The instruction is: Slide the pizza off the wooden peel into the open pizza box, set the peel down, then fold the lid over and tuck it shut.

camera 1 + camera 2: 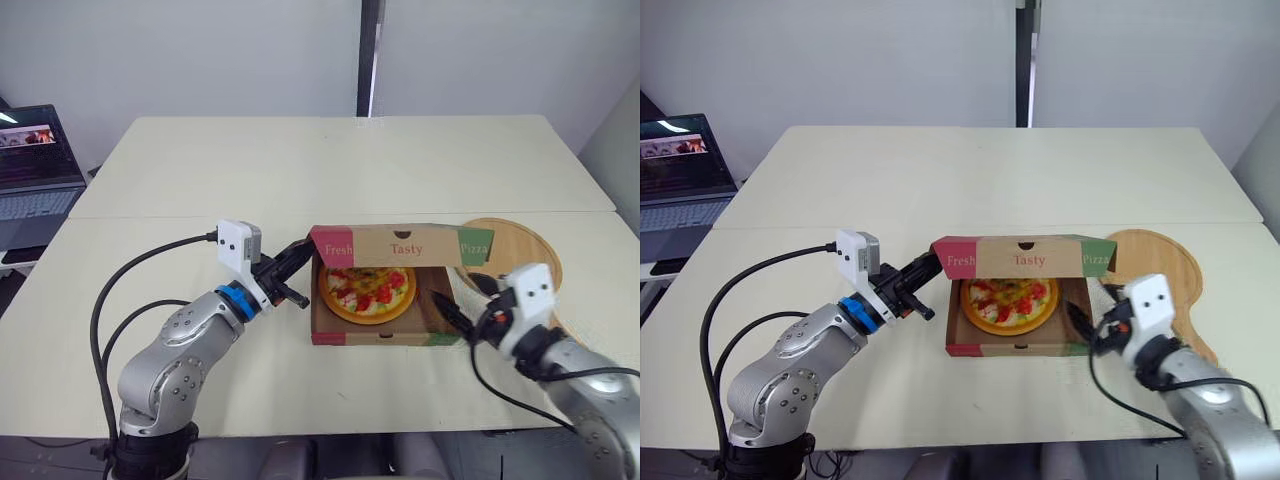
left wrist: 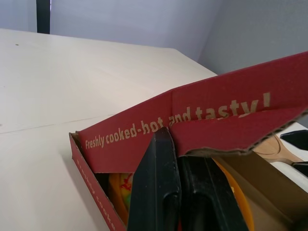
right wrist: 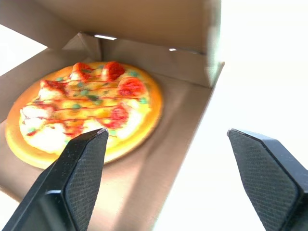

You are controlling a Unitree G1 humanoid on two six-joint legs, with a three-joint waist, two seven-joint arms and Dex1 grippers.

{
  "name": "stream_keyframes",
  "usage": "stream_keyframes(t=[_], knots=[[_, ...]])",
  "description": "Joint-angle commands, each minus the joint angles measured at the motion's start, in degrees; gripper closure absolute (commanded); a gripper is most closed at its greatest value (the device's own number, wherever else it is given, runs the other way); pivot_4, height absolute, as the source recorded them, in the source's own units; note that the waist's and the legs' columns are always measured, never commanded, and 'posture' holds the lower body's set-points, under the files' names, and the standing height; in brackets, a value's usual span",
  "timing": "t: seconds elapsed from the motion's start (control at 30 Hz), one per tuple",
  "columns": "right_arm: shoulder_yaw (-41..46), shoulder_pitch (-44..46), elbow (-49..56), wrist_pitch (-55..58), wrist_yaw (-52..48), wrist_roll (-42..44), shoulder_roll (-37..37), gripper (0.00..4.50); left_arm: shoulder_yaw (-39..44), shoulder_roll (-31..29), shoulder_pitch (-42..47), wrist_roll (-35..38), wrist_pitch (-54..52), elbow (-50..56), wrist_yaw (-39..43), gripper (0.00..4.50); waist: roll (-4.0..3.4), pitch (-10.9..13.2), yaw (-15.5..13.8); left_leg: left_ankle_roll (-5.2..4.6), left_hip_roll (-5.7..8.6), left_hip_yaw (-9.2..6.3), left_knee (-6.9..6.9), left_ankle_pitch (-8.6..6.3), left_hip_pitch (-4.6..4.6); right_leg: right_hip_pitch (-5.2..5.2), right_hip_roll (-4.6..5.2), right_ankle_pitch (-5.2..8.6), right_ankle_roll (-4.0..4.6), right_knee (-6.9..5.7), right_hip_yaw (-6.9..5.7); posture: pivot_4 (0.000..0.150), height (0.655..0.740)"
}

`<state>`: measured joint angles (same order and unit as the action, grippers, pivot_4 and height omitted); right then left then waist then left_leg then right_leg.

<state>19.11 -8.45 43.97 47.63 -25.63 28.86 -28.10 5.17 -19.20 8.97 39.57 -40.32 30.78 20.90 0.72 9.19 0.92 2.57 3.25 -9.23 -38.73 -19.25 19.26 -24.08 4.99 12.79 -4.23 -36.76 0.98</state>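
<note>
left hand (image 1: 300,272): at the left end of the lid, black fingers drawn close together with little gap; the tips meet the lid's red side flap, and whether the card is pinched between them cannot be told.
right hand (image 1: 462,298): released, fingers spread wide and holding nothing; it hovers just beside the box's right front corner, and its wrist view looks between the fingers into the box.
pizza (image 1: 367,292): lies flat inside the box, toward the left side of the floor, toppings up.
pizza box (image 1: 385,337): sits on the table (image 1: 350,160) between the two hands, its front wall toward the robot.
lid (image 1: 405,246): half folded, hanging over the rear part of the box; its front flap, with the words "fresh tasty pizza", faces the robot, and the pizza shows beneath it. not yet tucked.
wooden peel (image 1: 520,250): lies flat on the table just behind and to the right of the box, bare, partly hidden by the lid's right end and by the right hand.
laptop (image 1: 35,165): open, off the table's far left edge.
</note>
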Motion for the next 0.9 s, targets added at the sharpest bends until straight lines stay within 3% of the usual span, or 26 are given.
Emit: stream_keyframes(t=[0.03,0.17,0.37,0.6,0.7,0.9], knots=[[9.3,0.6,-2.4,-0.8,-3.5,4.8,-3.6,0.8,-0.7,-0.1,-0.3,-0.3,1.5,0.4,1.1,4.5,0.01,0.0,-0.2,-0.02,0.01,0.02,0.0,-0.01,-0.02,0.02,0.01,0.01,-0.01,0.0,0.02,0.15,0.74],[12.5,7.1,-6.4,-0.1,-3.5,7.5,-7.8,2.23,-0.9,-0.1,-0.5,-0.6,2.1,0.1,1.1,4.5,0.0,0.0,-0.1,-0.03,0.01,0.09,0.01,-0.02,-0.12,0.04,0.01,0.02,-0.01,-0.01,0.09,0.15,0.74],[5.6,22.7,-11.7,1.9,-3.2,9.3,-12.7,4.42,-1.2,-0.4,-0.6,-0.9,2.7,-0.1,1.3,4.5,0.0,0.1,-0.3,-0.03,0.0,0.1,0.03,-0.01,-0.21,0.12,0.02,0.03,0.0,0.0,0.09,0.15,0.74],[-3.5,29.7,-13.1,3.6,-6.0,10.1,-14.1,4.47,-1.2,-0.2,-0.5,-0.3,3.3,-0.4,2.7,4.5,0.03,0.1,-0.8,0.01,0.01,0.06,0.03,-0.01,-0.12,0.09,0.07,0.03,0.01,0.06,0.03,0.15,0.74],[-5.4,30.2,-13.0,3.6,-6.8,10.1,-14.5,4.5,-0.5,-1.6,-0.9,1.6,1.8,0.1,4.2,3.88,0.03,0.1,-0.8,0.01,0.01,0.07,0.03,-0.01,-0.08,0.05,0.08,0.03,0.0,0.07,0.03,0.15,0.74],[-7.2,30.4,-13.1,2.7,-8.1,9.5,-15.3,4.5,3.2,-9.0,-2.7,6.4,-1.2,0.3,10.8,1.91,0.0,0.2,-0.8,-0.02,-0.01,0.05,0.05,-0.02,-0.08,0.02,0.06,0.04,-0.01,0.05,0.0,0.15,0.74]])
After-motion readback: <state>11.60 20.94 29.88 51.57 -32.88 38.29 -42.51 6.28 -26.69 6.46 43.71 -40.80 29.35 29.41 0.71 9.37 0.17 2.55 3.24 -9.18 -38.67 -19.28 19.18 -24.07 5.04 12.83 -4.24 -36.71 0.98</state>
